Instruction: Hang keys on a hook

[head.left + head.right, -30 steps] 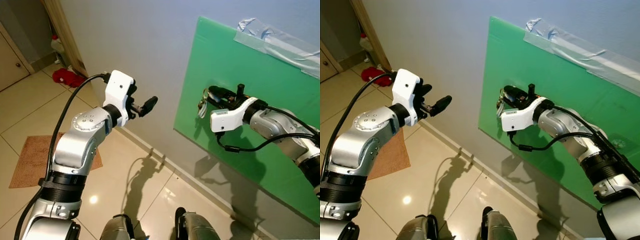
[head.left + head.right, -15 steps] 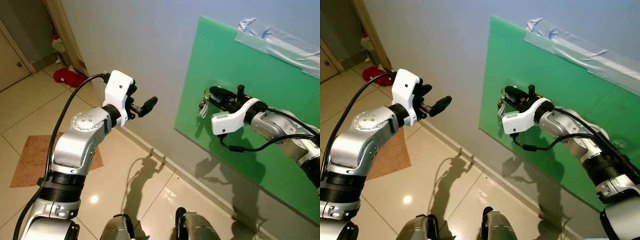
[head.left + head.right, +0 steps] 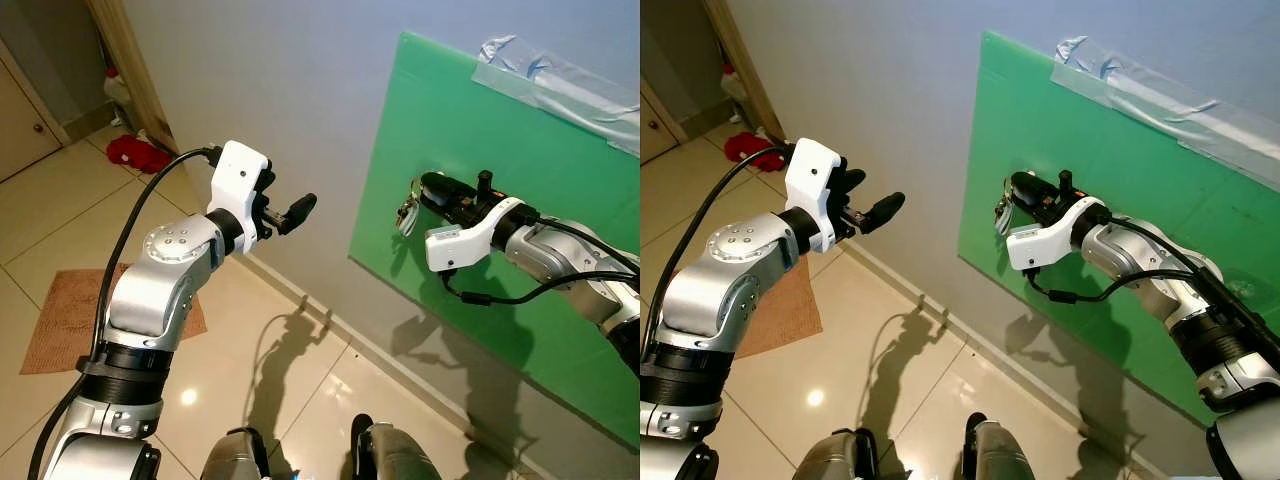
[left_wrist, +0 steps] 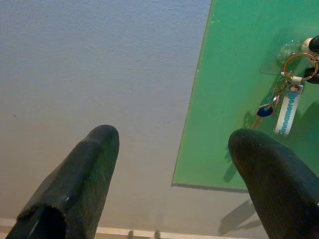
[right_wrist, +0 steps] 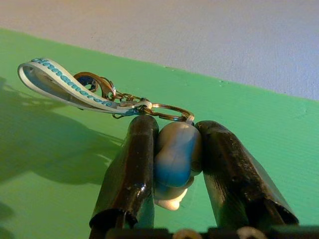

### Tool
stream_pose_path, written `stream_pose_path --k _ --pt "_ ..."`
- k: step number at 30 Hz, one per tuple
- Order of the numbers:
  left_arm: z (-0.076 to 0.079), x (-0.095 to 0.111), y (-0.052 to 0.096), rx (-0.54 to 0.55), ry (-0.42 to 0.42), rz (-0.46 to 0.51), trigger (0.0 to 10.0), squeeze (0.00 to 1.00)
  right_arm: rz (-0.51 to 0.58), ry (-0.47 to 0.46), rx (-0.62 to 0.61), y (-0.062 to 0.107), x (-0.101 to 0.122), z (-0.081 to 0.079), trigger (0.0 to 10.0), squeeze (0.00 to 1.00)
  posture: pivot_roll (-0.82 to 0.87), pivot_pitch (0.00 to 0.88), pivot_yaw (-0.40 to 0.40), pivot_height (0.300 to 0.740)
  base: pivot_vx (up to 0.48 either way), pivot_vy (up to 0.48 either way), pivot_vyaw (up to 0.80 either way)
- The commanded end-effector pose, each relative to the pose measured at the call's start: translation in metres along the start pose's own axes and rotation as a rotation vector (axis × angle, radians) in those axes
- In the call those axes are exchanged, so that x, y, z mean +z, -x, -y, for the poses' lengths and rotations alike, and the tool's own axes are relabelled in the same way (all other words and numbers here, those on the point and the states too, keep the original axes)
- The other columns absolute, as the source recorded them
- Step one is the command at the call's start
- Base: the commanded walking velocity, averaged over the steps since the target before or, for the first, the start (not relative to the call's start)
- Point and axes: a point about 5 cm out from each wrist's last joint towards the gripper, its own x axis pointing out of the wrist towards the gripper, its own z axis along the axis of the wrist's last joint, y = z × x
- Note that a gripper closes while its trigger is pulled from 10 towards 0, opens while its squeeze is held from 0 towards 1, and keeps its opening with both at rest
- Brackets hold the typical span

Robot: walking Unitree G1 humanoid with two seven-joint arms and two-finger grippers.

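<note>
Green board [image 3: 560, 230] taped to the grey wall [image 3: 280, 90] takes up the right side of the frame. Left end effector [image 3: 296, 210] hangs mid-frame, fingers spread, holding nothing. Right end effector [image 5: 172, 164] is up against the board, pinching the white-and-blue charm [image 5: 175, 157]; the keys [image 4: 284, 102] dangle off it by their ring.

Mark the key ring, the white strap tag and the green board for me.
key ring [image 4: 298, 63], left wrist view, on the metal loop near the charm.
white strap tag [image 4: 287, 109], left wrist view, middle of the lettered strap.
green board [image 3: 560, 200], left eye view, bare face above the right arm.
</note>
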Motion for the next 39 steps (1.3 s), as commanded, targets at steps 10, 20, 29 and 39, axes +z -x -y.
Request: stream_pose_path --k 10,20,29,39 --pt "0.002 0.004 0.0 -0.009 -0.01 0.005 10.0 0.0 -0.154 0.046 -0.167 0.008 -0.026 0.029 0.0 0.0 -0.1 0.191 -0.004 0.74 0.0 0.0 0.0" --pt "0.003 0.003 0.001 -0.01 -0.009 0.004 10.0 0.0 -0.188 0.05 -0.167 0.008 -0.031 0.027 0.0 0.0 -0.1 0.191 -0.006 0.74 0.0 0.0 0.0" --pt "0.002 0.003 0.002 -0.008 -0.01 0.001 10.0 0.0 -0.261 -0.171 -0.168 0.007 -0.037 0.018 0.0 0.0 -0.1 0.193 -0.005 0.74 0.0 0.0 0.0" --pt "0.005 0.001 0.002 -0.007 -0.004 -0.001 10.0 0.0 -0.207 -0.754 -0.235 0.0 0.0 0.004 0.0 0.0 -0.1 0.192 -0.012 0.74 0.0 0.0 0.0"
